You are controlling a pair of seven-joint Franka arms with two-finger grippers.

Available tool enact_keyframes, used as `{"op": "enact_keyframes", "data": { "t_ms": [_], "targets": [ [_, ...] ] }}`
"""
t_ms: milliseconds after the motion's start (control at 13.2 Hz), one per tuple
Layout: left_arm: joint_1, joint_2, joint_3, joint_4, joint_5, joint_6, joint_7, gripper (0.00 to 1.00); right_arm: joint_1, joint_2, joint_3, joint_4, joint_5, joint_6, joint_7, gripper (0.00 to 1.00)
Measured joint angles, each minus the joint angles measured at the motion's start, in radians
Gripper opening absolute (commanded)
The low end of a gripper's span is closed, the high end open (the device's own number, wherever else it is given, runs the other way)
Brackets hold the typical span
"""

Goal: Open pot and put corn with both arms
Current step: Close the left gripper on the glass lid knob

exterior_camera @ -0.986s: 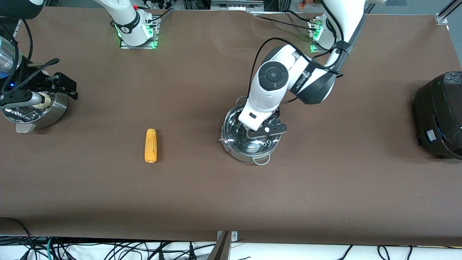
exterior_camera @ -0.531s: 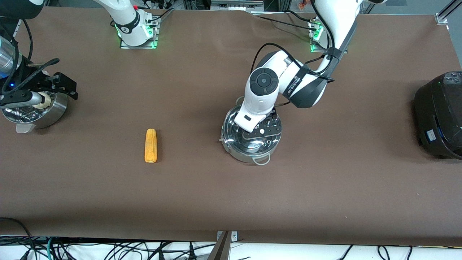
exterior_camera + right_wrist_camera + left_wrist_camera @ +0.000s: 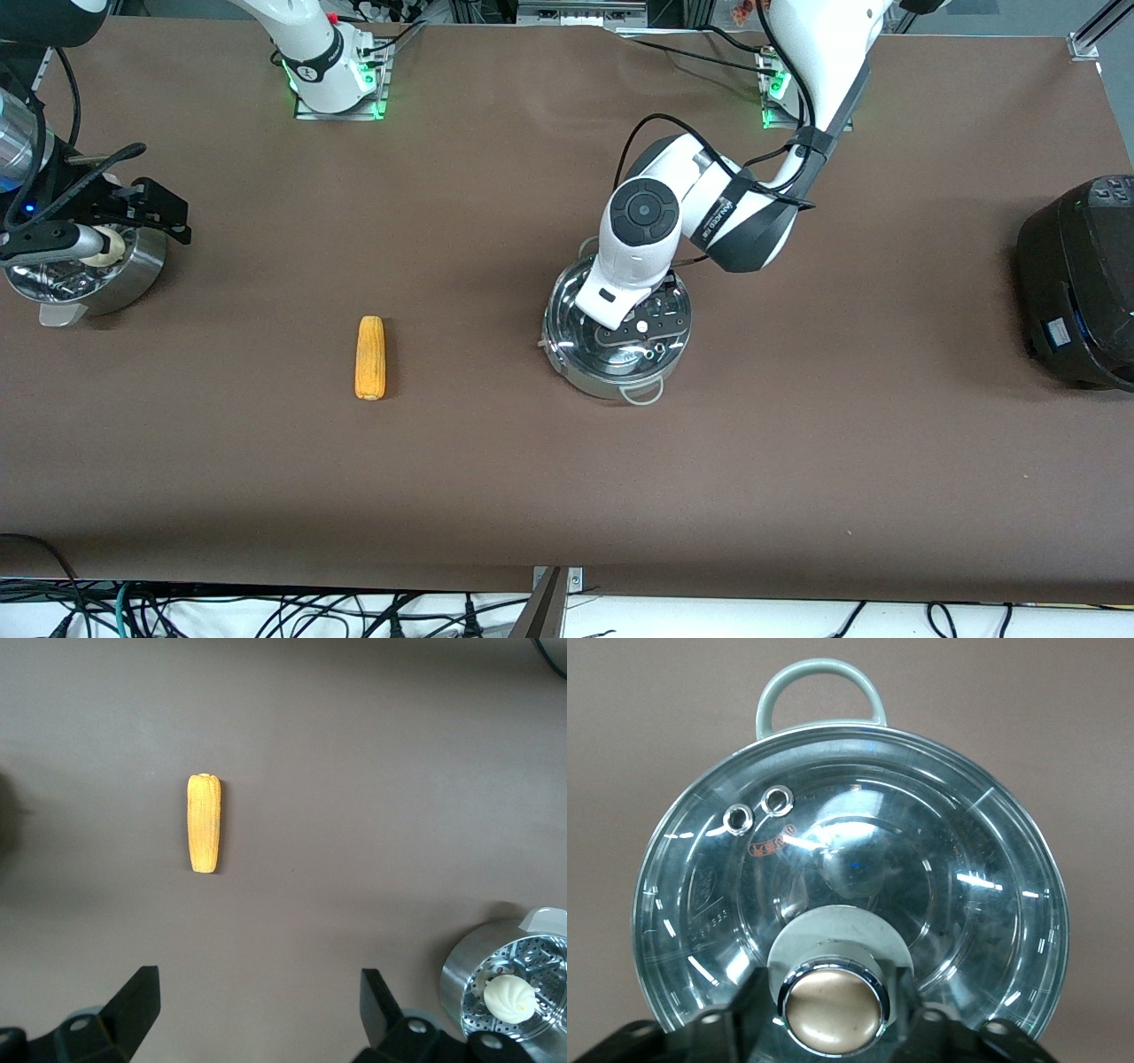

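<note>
The steel pot (image 3: 580,359) stands mid-table with its glass lid (image 3: 859,850) on. My left gripper (image 3: 640,324) is down on the lid, and its fingers (image 3: 749,1005) are closing around the brass-coloured knob (image 3: 834,1007), not yet shut on it. The lid still rests on the pot. The yellow-orange corn (image 3: 370,357) lies on the table toward the right arm's end, apart from the pot, and it also shows in the right wrist view (image 3: 204,823). My right gripper (image 3: 159,213) hangs open over the steamer pot, with nothing between its fingers (image 3: 137,1001).
A steel steamer pot (image 3: 133,275) with a white bun (image 3: 511,995) stands at the right arm's end of the table. A black cooker (image 3: 1081,283) sits at the left arm's end. Brown table cover lies between the corn and the pot.
The left arm has shifted its gripper over the lid's centre and its fingers have begun to close around the knob. The right arm, corn and pot have not moved.
</note>
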Motion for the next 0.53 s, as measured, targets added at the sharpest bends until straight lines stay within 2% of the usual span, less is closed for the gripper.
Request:
{"op": "enact_keyframes", "data": {
  "t_ms": [76, 152, 531],
  "targets": [
    [0.0, 0.0, 0.0, 0.001, 0.0, 0.002, 0.0, 0.2, 0.0, 0.0, 0.0, 0.0, 0.0, 0.0, 0.0, 1.0],
    [0.0, 0.0, 0.0, 0.001, 0.0, 0.002, 0.0, 0.16, 0.0, 0.0, 0.0, 0.0, 0.0, 0.0, 0.0, 1.0],
    [0.001, -0.001, 0.0, 0.008, 0.0, 0.0, -0.002, 0.12, 0.0, 0.0, 0.0, 0.0, 0.0, 0.0, 0.0, 1.0]
  ]
}}
